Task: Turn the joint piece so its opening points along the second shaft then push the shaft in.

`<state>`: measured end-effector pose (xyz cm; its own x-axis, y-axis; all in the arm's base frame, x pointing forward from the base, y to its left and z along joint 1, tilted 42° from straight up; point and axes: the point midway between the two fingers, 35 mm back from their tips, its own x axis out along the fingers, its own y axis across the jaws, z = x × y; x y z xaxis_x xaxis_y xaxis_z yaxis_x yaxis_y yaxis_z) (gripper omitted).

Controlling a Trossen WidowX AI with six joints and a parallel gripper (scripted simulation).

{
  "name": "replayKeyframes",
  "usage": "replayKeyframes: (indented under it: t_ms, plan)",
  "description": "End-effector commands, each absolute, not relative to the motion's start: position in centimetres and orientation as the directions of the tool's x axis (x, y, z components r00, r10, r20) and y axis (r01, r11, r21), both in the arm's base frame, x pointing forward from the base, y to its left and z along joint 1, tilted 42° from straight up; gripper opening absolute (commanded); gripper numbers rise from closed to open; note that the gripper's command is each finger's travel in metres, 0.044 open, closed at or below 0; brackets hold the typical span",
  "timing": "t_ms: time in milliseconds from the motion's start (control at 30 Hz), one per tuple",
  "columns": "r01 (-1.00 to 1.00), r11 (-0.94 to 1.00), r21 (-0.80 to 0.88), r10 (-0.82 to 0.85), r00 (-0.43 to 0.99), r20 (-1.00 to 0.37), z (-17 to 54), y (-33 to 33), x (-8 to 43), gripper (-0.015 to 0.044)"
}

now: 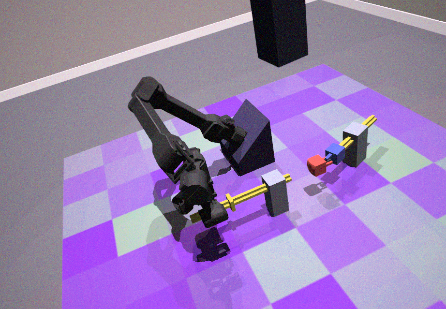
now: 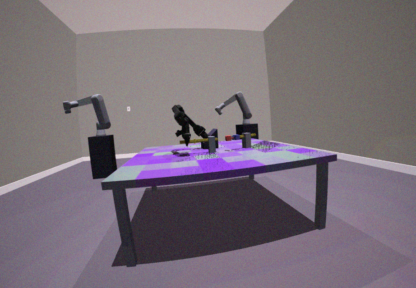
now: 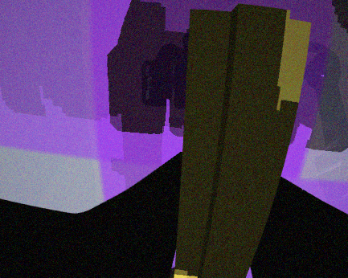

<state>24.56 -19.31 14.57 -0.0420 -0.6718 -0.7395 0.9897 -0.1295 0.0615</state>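
Note:
The red square joint piece (image 1: 316,165) (image 2: 228,138) is hinged to a blue cube (image 1: 334,153) (image 2: 236,137) on the end of the first yellow shaft (image 1: 370,120), which is fixed in a grey block (image 1: 355,147) (image 2: 247,140). A dark opening shows on the red piece's front-left side. The second yellow shaft (image 1: 248,194) (image 2: 194,140) (image 3: 230,120) runs through the other grey block (image 1: 276,197) (image 2: 211,144). Its tip sticks out a little and stands apart from the red piece. My gripper (image 1: 215,214) (image 2: 187,141) (image 3: 212,164) is shut on this shaft, behind its yellow collar (image 1: 230,202). The arm hides the gripped part in the top view.
A dark wedge-shaped stand (image 1: 257,143) carries my arm's base behind the second shaft. The checkered table (image 1: 288,255) (image 2: 218,172) lies beneath. Two grey arms on black pedestals (image 2: 102,157) (image 2: 250,128) stand beyond the table.

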Motion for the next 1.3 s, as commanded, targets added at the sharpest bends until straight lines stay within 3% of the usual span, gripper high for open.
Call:
replayKeyframes:
  t_ms: [0, 100, 367, 1267]
  plan:
    - [0.988, -0.151, 0.039, -0.665, -0.072, -0.743, 14.5, -19.3, 24.5, 0.0067]
    - [0.986, -0.162, 0.026, -0.663, -0.089, -0.744, 14.5, -19.4, 24.5, 0.0067]
    - [0.988, -0.147, 0.042, -0.668, -0.068, -0.741, 14.6, -19.4, 24.5, 0.0000]
    - [0.986, -0.163, 0.024, -0.660, -0.091, -0.745, 12.3, -16.9, 25.0, 0.0000]
